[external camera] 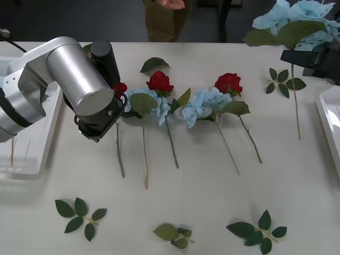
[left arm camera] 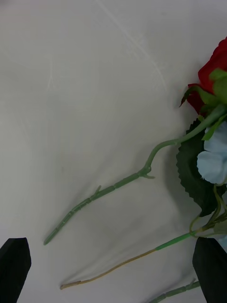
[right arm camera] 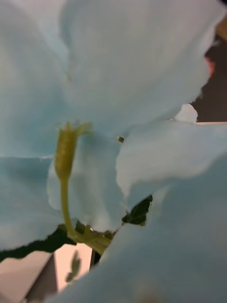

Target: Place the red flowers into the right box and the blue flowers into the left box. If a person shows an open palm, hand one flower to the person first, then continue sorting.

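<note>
**A:** Front view, item by item?

**B:** Tabletop [external camera: 212, 202], white. Left claw [external camera: 118, 102], black, low over the left end of the flower row, by the leftmost of the red flowers [external camera: 120, 88]; two more red heads [external camera: 160, 82] [external camera: 228, 83] lie further right. Blue flowers [external camera: 146, 100] [external camera: 204, 105] lie between them, stems pointing toward the near edge. Left box [external camera: 37, 159] at the left edge, under the silver arm. Right box [external camera: 330, 122], rim at the right edge. Right claw [external camera: 297, 57] raised at upper right, pinching the stem of a blue flower [external camera: 297, 21], head uppermost, stem hanging down. A person's hand [external camera: 172, 3] at the top edge, beyond the tabletop. Loose leaf sprigs [external camera: 79, 215] near the front.

**A:** Right wrist view?

**B:** Pale blue petals [right arm camera: 132, 71] up close against the camera, with a green stalk [right arm camera: 64, 156] among them.

**A:** Left wrist view?

**B:** Left claw's black fingers [left arm camera: 14, 270] spread wide at both corners, holding nothing. Between them the tabletop, a green rose stem [left arm camera: 118, 182] curving up to a red head [left arm camera: 215, 71], and a tan-tipped stem [left arm camera: 113, 267] just beside it.
</note>
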